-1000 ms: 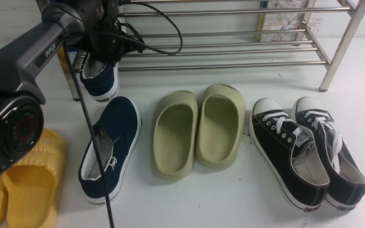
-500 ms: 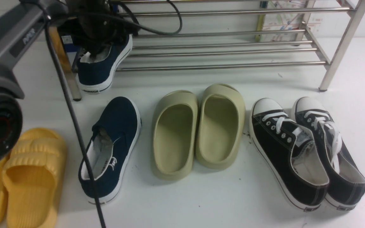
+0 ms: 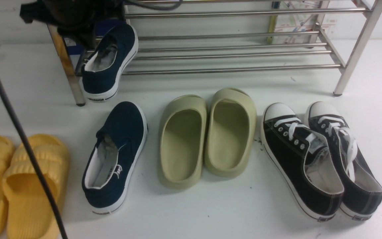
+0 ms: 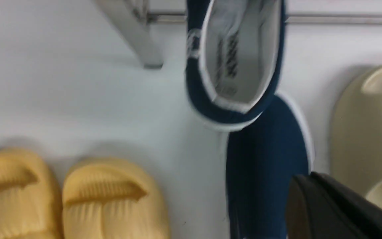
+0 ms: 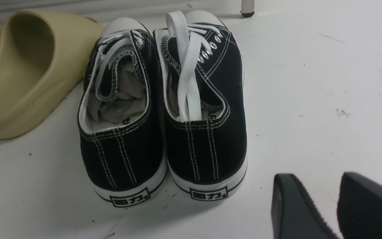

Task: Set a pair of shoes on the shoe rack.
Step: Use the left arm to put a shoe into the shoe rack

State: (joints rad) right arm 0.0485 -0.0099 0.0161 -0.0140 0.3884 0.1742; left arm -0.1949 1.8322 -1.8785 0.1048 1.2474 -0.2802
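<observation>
One navy slip-on shoe [image 3: 109, 63] rests tilted on the left end of the steel shoe rack [image 3: 230, 69], toe over the lower bars and heel hanging past the front bar. The other navy shoe [image 3: 118, 152] lies on the floor just in front of it. In the left wrist view, the racked shoe [image 4: 237, 59] and the floor shoe [image 4: 264, 159] sit well beyond my left gripper [image 4: 305, 175], which is shut with nothing in it. My left arm [image 3: 68, 15] hovers above the rack's left corner. My right gripper [image 5: 323, 199] is open over bare floor.
Olive-beige slides [image 3: 207, 132] lie mid-floor and black lace-up sneakers [image 3: 320, 156] lie to their right, close to my right gripper. Yellow slides [image 3: 18, 182] sit at the near left. A black cable [image 3: 22, 139] crosses the left of the front view. A rack leg [image 3: 71, 83] stands beside the racked shoe.
My left gripper carried the navy shoe onto the rack's lower bars, let go of it, drew up and back, and has shut empty. The right arm has not moved.
</observation>
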